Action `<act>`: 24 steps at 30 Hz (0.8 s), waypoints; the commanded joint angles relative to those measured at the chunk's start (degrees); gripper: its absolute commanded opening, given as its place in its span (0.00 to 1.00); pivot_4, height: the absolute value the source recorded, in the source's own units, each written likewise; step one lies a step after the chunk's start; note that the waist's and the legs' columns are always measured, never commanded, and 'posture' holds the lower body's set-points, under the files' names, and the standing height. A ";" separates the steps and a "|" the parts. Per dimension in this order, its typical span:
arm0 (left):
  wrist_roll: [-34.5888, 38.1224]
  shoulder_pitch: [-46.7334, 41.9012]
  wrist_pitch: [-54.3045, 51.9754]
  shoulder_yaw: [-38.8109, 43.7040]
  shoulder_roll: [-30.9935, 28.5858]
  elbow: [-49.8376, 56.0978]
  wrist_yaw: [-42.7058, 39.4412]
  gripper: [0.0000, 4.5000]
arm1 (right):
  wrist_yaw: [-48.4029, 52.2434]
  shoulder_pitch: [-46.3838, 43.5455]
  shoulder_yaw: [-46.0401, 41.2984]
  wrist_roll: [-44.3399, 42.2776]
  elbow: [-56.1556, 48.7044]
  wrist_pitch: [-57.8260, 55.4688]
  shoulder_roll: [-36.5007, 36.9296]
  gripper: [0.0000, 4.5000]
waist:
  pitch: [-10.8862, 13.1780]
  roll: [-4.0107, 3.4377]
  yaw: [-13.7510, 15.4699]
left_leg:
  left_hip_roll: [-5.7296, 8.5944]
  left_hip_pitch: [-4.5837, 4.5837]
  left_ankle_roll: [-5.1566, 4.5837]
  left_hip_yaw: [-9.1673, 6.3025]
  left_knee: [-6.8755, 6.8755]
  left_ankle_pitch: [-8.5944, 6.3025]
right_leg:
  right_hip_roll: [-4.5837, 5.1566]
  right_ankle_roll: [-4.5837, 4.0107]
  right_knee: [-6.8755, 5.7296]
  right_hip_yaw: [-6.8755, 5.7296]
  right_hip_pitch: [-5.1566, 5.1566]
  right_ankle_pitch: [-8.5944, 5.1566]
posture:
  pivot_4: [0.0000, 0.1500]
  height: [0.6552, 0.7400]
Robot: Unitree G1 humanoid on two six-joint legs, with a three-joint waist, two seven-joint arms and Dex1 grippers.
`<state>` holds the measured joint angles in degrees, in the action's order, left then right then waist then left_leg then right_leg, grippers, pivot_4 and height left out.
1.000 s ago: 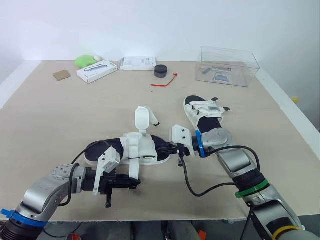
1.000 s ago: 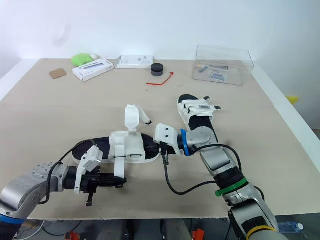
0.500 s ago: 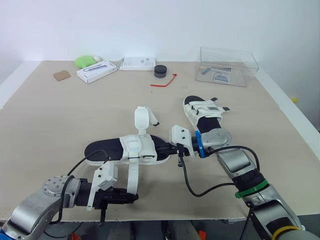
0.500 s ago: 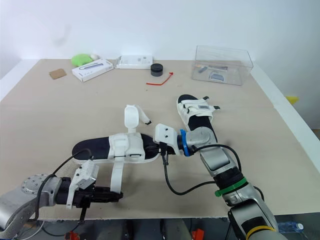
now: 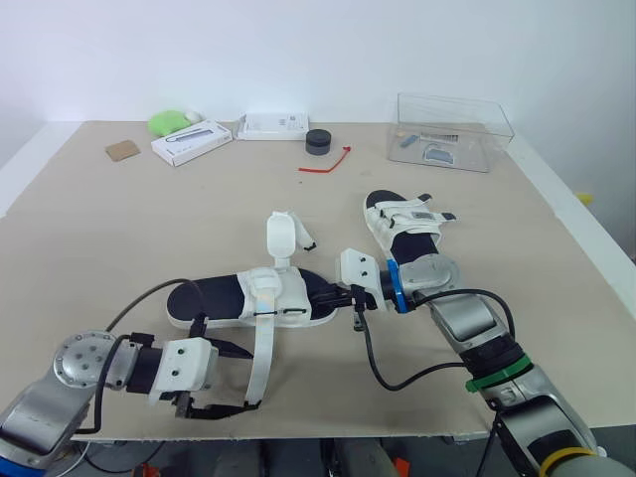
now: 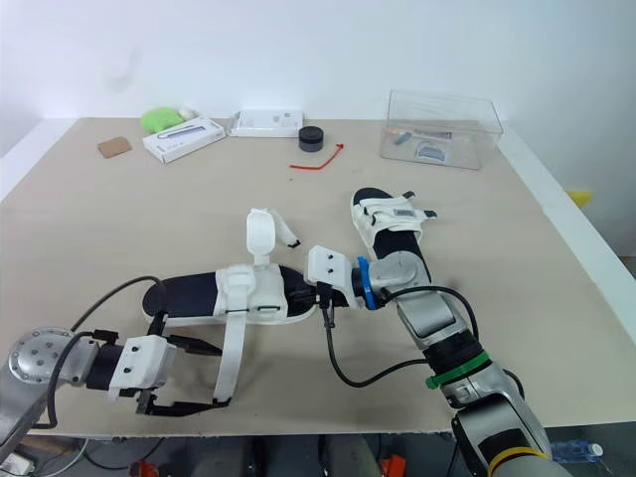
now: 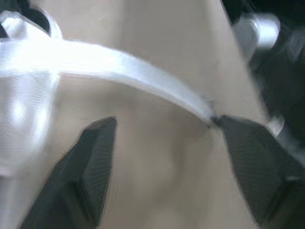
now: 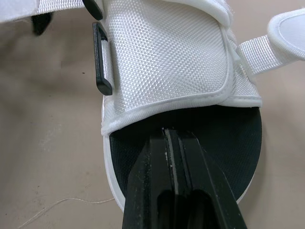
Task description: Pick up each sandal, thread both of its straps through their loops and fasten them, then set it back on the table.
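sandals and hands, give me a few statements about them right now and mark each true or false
1. The left hand is open. True.
2. The long strap of the near sandal is fastened. False: it lies loose, running toward the table's front edge, between the left hand's fingers.
3. The right hand is wide open. False: its fingers are together at the near sandal's end.
4. The far sandal lies on the table. True.
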<state>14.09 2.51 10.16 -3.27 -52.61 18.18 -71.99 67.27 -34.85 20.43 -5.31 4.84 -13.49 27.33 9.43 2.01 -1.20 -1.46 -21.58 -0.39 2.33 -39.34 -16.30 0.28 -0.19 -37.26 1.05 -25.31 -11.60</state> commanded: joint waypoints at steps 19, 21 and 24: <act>-11.92 -17.78 54.13 -3.23 0.56 -19.83 12.51 0.75 | 1.00 -0.71 0.02 0.06 -0.67 0.59 0.98 0.00 | -0.01 0.01 0.00 | -0.15 0.10 -0.22 0.58 -0.01 -0.13 | 0.11 -0.01 0.11 0.07 -0.03 0.24 | 1.00 1.00; -8.24 -17.33 46.63 -3.29 -0.05 -18.95 13.46 0.75 | 1.04 -0.80 0.12 0.11 -0.64 0.67 0.92 0.00 | -0.01 0.01 0.00 | -0.15 0.10 -0.22 0.59 -0.01 -0.13 | 0.09 0.00 0.11 0.07 -0.04 0.24 | 1.00 1.00; -4.75 -16.56 38.43 -2.89 -0.45 -17.18 14.61 0.75 | 1.12 -0.78 0.14 0.15 -0.61 0.82 0.94 0.00 | -0.01 0.01 -0.01 | -0.17 0.10 -0.22 0.59 0.00 -0.13 | 0.05 0.04 0.11 0.06 -0.05 0.21 | 1.00 1.00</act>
<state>6.37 -14.27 52.64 -7.89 -52.51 -1.04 -58.82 67.95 -35.24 20.61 -5.31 5.30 -13.16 27.70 9.42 2.02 -1.21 -1.63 -21.48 -0.61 2.92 -39.35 -16.42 0.31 -0.10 -37.15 1.10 -25.36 -11.41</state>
